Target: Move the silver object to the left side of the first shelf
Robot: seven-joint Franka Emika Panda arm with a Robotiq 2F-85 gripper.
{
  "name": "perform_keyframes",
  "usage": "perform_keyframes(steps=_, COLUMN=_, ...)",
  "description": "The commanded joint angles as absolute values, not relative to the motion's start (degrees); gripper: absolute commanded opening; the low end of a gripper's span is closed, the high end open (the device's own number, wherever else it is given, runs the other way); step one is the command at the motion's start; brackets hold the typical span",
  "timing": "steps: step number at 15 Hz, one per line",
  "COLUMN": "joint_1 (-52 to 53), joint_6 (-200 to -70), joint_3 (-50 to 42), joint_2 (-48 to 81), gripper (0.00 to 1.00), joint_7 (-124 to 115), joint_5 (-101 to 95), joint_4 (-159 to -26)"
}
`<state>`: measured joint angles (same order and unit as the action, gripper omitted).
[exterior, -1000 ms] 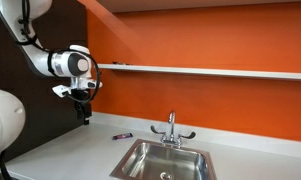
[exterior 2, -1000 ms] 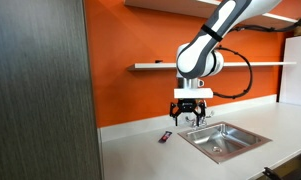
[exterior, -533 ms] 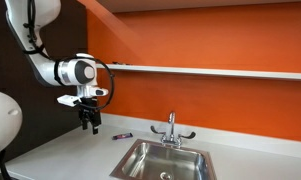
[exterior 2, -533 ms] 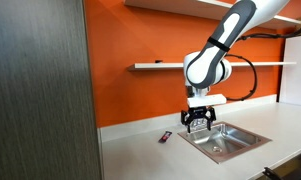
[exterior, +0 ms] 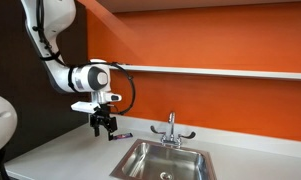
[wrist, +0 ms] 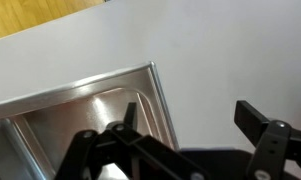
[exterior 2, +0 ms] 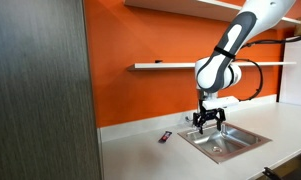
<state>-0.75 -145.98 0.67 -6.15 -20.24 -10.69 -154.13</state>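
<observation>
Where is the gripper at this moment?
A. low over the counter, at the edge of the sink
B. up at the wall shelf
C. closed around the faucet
A: the gripper hangs well below the shelf, and the wrist view shows the rim of the sink just under it.

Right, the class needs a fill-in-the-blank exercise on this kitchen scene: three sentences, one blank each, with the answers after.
1. The shelf is fixed to an ____ wall.
2. The hand holds nothing, and its jaws stand ____.
3. The chrome faucet stands at the back edge of the ____.
Missing words: orange; open; sink.
</observation>
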Motion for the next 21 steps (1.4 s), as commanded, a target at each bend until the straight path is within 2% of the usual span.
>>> perform_keyframes(steps=1, joint_1=-2.73, joint_6=-147.39, joint_3=-0.9, joint_2=-4.77, gripper=1.0, joint_7=-15.8, joint_5=-11.42, joint_4=-154.0)
perform_keyframes(steps=21, joint_1=-2.52, joint_6=-146.57, joint_3=-1.04, joint_2=-4.6, gripper=1.0, joint_7=-17.66, joint_5=-10.54, joint_4=-154.07)
